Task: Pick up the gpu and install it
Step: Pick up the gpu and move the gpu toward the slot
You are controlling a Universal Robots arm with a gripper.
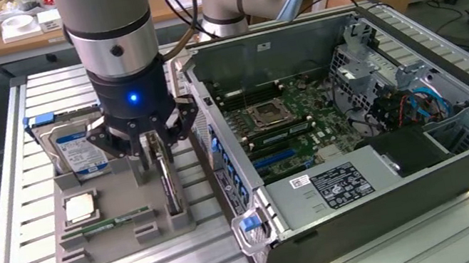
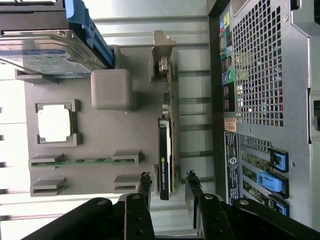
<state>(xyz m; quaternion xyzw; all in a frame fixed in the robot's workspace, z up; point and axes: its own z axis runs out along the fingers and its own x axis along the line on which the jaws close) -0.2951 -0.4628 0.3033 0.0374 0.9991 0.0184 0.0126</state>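
Presently the tool [image 2: 168, 184], fingers apart, straddles the thin, flat gpu [image 2: 165, 150] standing edgewise in a matte grey holder [image 2: 100, 135].

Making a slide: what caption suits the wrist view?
Open gripper straddling the gpu standing on edge in the grey tray, beside the computer case.
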